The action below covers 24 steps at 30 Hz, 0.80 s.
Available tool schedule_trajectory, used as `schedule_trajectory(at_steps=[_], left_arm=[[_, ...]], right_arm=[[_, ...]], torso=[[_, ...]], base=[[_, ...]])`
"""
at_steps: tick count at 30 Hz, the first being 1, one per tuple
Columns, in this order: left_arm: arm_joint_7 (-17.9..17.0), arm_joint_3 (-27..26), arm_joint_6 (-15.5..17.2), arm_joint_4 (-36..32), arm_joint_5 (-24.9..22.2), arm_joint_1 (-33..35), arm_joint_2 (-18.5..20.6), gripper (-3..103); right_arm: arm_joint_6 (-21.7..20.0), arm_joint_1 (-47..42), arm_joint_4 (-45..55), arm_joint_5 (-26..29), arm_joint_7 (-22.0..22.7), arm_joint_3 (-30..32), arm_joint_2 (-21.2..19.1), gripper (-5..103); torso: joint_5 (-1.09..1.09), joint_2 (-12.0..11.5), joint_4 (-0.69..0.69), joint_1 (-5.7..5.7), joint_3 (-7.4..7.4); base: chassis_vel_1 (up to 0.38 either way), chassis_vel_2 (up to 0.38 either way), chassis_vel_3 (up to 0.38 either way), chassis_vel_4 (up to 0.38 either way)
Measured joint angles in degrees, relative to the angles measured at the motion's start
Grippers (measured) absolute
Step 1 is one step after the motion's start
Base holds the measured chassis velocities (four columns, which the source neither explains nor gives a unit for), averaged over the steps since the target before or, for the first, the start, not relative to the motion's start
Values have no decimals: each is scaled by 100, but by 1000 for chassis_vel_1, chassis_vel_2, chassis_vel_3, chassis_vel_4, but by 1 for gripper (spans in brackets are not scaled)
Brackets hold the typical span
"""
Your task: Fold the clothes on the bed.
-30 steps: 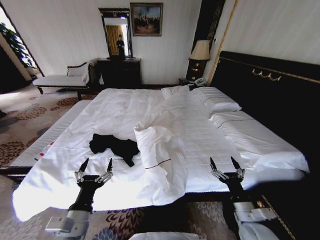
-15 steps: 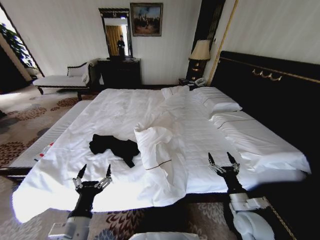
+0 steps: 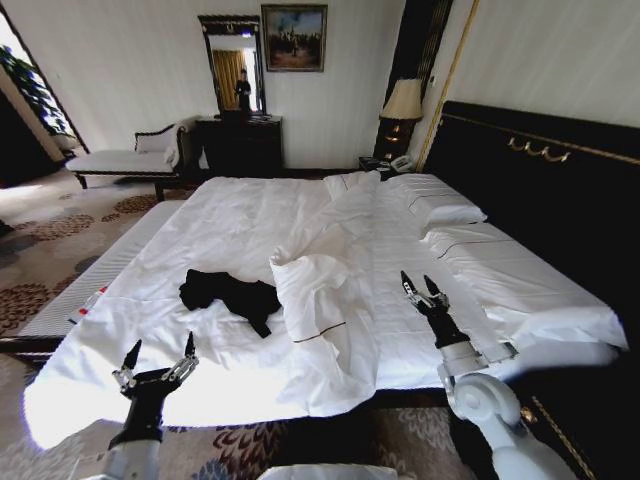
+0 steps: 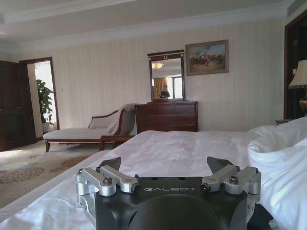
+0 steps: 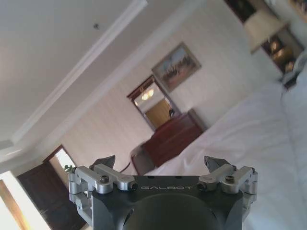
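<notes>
Clothes [image 3: 230, 293] lie crumpled on the bed [image 3: 240, 225], untouched. I'd bring my left gripper [image 3: 157, 361] and right gripper [image 3: 421, 290], both spread apart, low toward opposite edges.

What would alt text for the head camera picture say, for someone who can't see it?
A crumpled black T-shirt lies on a large white bed, untouched. The left pincer, open, hovers over the bed's near edge; the right pincer, open, hangs over the flat white sheet near the pillows.

Chaise bench [image 3: 120, 158], dark dresser [image 3: 238, 146] beneath mirror [image 3: 232, 62], painting [image 3: 293, 37], lamp [image 3: 402, 101]
</notes>
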Motion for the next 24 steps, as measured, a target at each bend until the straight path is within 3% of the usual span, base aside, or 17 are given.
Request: schedule_trajectory(at_steps=[1,2,3,7,13,24], left_arm=[[1,10,0,0,76,41,-1,100],[1,14,-3,0,107,67,-1,100],[1,14,-3,0,107,67,-1,100],[-78,-77,-48,0,166,159,2,100],[-168,-341,-42,0,71,89,5,100],[-264,-690,42,0,-215,-8,8,100]], right_arm=[[-467,274,29,542,180,-213,-132,100],[-679,441,1,748,250,-326,-177,100],[-679,441,1,748,250,-326,-177,100],[-1404,1538,-537,1542,799,-1109,-218,100],[-1584,2508,-1215,1858,888,-1872,-103,100],[-1647,3614,-2195,1740,927,-2703,136,100]], torso=[[1,0,2,0,0],[1,0,1,0,0],[1,0,1,0,0],[3,0,3,0,-1],[0,-1,1,1,0],[1,-1,2,1,0]], base=[[0,0,0,0],[0,0,0,0],[0,0,0,0],[0,0,0,0],[0,0,0,0],[0,0,0,0]])
